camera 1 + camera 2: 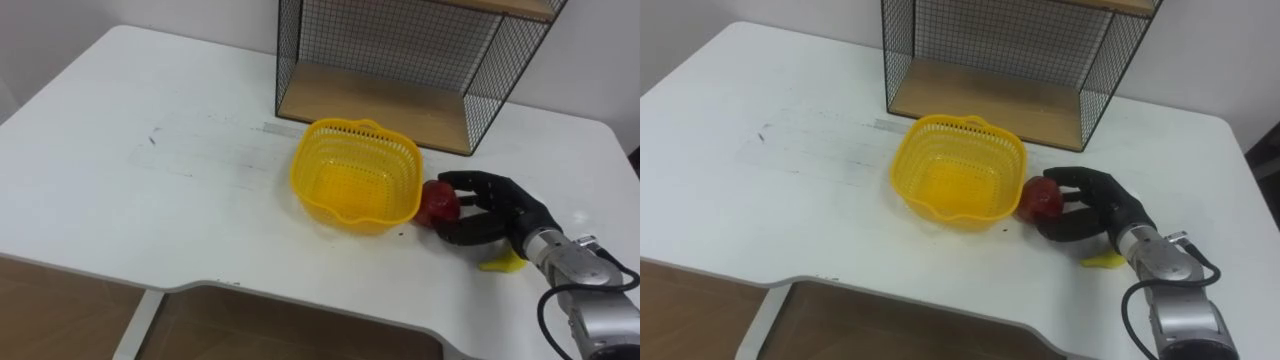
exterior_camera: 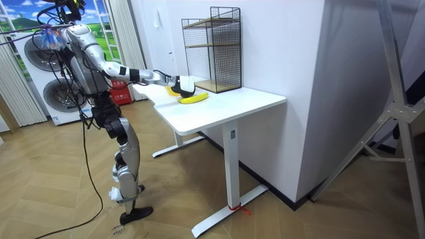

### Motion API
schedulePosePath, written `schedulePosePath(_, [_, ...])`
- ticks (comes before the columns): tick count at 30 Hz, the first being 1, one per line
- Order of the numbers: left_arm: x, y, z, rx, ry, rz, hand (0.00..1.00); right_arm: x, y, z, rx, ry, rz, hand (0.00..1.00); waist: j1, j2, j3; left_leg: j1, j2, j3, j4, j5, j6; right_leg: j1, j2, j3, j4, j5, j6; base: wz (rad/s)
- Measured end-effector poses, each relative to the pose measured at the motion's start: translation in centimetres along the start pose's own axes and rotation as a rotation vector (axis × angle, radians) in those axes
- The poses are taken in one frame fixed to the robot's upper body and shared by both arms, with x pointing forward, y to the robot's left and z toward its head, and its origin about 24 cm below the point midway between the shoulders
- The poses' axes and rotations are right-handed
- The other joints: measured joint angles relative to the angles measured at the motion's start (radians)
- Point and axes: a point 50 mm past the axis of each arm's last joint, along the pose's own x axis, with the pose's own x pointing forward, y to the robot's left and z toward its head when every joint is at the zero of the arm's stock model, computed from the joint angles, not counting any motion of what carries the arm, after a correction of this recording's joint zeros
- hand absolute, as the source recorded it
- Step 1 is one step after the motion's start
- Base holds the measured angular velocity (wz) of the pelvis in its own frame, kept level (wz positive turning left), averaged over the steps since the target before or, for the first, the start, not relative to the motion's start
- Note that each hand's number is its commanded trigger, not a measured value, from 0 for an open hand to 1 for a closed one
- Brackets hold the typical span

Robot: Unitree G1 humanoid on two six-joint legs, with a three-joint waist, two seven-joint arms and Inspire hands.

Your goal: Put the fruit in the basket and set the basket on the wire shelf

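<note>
Right robot hand grips round red fruit beside yellow lattice basket.

A white table carries a black wire shelf at its far edge, with a wooden board as its bottom level. Just in front of the shelf, about midway between the table's left and right edges, a yellow mesh basket stands upright. A red fruit lies on the table against the basket's right wall. The right hand reaches in from the near right corner, its dark fingers curled over the fruit and the thumb under it. A yellow fruit lies partly hidden under the wrist, toward the near edge.
</note>
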Motion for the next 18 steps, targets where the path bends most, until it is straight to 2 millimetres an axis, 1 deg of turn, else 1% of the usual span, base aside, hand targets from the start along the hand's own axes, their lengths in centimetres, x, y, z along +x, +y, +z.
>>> schedulePosePath(7, [-0.01,-0.01,-0.08,-0.001,0.004,0.000,0.00,-0.01,-0.10,-0.01,0.001,0.000,-0.019,1.00,-0.007,0.005,-0.0008,0.000,0.000,-0.001,0.000,0.000,0.000,0.002,0.000,-0.002,-0.001,0.000,0.000,0.00])
schedulePosePath(11, [-0.05,-0.17,-0.47,0.004,0.023,-0.002,0.00,-0.03,-0.11,-0.24,0.020,0.006,-0.027,1.00,-0.024,0.011,-0.0026,0.001,0.000,-0.001,0.000,0.000,0.000,0.004,0.000,-0.003,-0.002,0.000,0.000,0.00])
schedulePosePath(14, [-0.08,-0.18,-0.62,0.003,0.029,0.000,0.00,-0.17,-0.12,-0.50,0.038,0.009,-0.031,1.00,-0.027,0.015,-0.0057,0.002,0.000,0.000,0.000,0.000,0.000,0.004,0.000,-0.003,-0.002,0.000,0.000,0.00])
schedulePosePath(16, [-0.08,-0.11,-0.62,-0.001,0.029,0.008,0.00,-0.31,-0.12,-0.71,0.043,0.012,-0.036,1.00,-0.028,0.015,-0.0075,0.003,0.000,-0.001,-0.001,0.000,0.000,-0.001,0.000,-0.004,-0.002,0.000,0.000,0.00])
schedulePosePath(18, [-0.09,0.02,-0.67,-0.004,0.030,0.027,0.00,-0.41,-0.10,-0.89,0.049,0.015,-0.038,1.00,-0.032,0.013,-0.0117,0.001,-0.001,-0.002,-0.001,0.000,0.000,0.000,-0.001,-0.005,-0.004,0.000,0.000,0.00])
